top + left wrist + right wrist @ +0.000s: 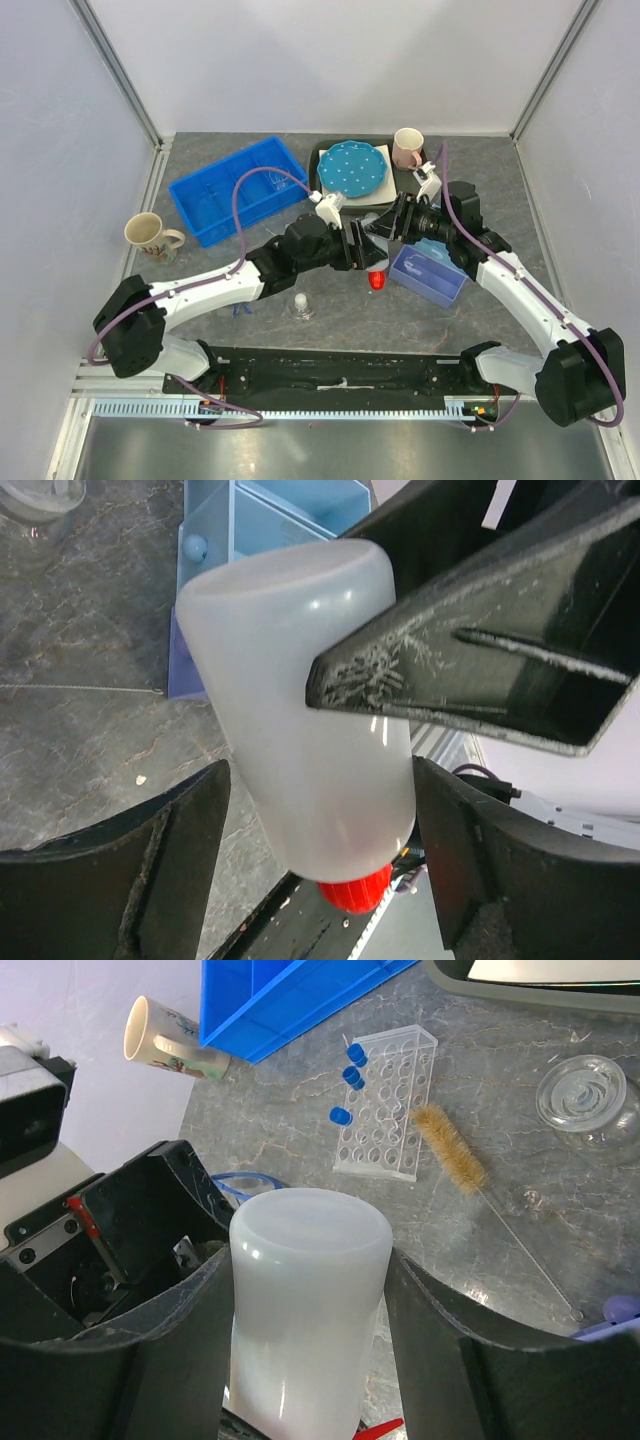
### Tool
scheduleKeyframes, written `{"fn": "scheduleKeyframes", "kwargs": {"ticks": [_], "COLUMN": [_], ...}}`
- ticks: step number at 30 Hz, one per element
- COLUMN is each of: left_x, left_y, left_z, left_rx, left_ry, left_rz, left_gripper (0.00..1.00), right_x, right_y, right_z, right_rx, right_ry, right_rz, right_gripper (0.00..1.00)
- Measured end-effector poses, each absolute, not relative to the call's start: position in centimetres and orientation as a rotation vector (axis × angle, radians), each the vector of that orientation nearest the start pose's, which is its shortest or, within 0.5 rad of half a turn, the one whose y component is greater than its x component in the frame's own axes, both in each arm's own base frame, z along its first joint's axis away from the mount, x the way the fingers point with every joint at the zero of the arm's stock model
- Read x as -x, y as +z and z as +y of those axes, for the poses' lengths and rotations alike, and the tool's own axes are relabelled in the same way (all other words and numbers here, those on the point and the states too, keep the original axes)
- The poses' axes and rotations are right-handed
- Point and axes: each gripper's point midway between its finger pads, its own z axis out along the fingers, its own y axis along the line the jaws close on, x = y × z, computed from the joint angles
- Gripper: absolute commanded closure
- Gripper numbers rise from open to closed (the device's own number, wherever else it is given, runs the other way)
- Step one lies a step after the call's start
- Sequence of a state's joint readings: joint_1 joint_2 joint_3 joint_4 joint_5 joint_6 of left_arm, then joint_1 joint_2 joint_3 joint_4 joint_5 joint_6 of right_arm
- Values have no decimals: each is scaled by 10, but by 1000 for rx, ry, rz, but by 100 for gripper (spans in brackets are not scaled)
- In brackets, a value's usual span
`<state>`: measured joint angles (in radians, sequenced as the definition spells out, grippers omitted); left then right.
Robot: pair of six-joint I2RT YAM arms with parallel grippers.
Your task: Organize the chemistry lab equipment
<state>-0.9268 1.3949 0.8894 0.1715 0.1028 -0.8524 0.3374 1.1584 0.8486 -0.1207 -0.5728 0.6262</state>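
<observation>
Left arm (215, 285) and right arm (522, 287): white links, black joints; purple cables (238, 215); scuffed black jaws

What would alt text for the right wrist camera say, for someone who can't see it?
A white bottle fills the foreground, clamped between the right pincer's two black fingers. Beyond it on the grey table are a rack with three blue-capped tubes, a brush, a glass flask, a mug and a blue bin.

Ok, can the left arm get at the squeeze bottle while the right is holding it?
Likely yes: the left gripper is open astride the white squeeze bottle at its nozzle end, while the right gripper clamps it nearer the base, leaving that stretch free.
</observation>
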Motion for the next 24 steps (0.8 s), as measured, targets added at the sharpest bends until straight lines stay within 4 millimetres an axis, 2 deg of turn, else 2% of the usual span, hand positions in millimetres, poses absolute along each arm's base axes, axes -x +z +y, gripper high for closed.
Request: {"fn": "scheduleKeyframes", "kwargs": {"ticks": [3, 7, 10, 11, 13, 14, 16, 20, 24], "left_x": [-231, -235, -236, -236, -235, -234, -232, -234, -253], "left_y": [202, 202, 201, 201, 202, 202, 201, 211, 229], "left_z": [-386, -392, -392, -392, -391, -390, -382, -354, -304], "left_rx": [-148, -141, -136, -136, -137, -136, -135, -109, -21], "left_ry": [-1231, -1227, -1227, -1227, -1223, -1217, -1183, -1138, -1084], "left_rz": [2123, 2129, 2132, 2133, 2133, 2136, 2152, 2143, 2099], "left_gripper": [25, 46, 59, 61, 64, 64, 65, 66, 66], "right_x": [-283, -284, -284, -284, -283, -283, -280, -279, -280], "right_y": [221, 221, 221, 221, 222, 222, 224, 235, 255], "right_z": [222, 221, 220, 220, 219, 219, 217, 207, 192], "right_rx": [88, 86, 81, 83, 99, 116, 162, 336, 578], "right_ry": [1175, 1175, 1172, 1171, 1165, 1158, 1128, 1011, 844], "right_rz": [2124, 2122, 2122, 2121, 2114, 2109, 2095, 2018, 1897], "right_gripper": [53, 51, 37, 28, 22, 14, 2, 2, 2]}}
